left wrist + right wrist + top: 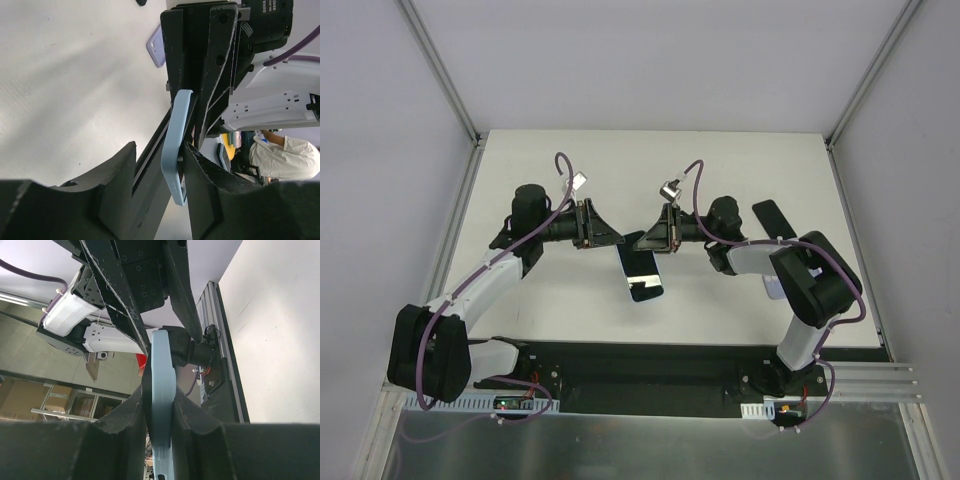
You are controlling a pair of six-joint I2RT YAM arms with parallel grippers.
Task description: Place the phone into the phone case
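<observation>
The right gripper (645,243) is reaching in from 3 o'clock and clamping its narrow jaws on the edge of a light-blue phone case (162,370), holding it above the middle of the white desk (720,170). A dark-screened phone (642,272) is sitting against that case, hanging towards 6 o'clock between the two arms. The left gripper (618,240) is coming in from 9 o'clock with its jaws partly apart around phone and case. One finger is touching the case, but whether the gripper is pinching I cannot tell. A flat black slab (773,217) is lying at 3 o'clock, and a lilac phone-shaped slab (156,47) is lying beside the right arm.
</observation>
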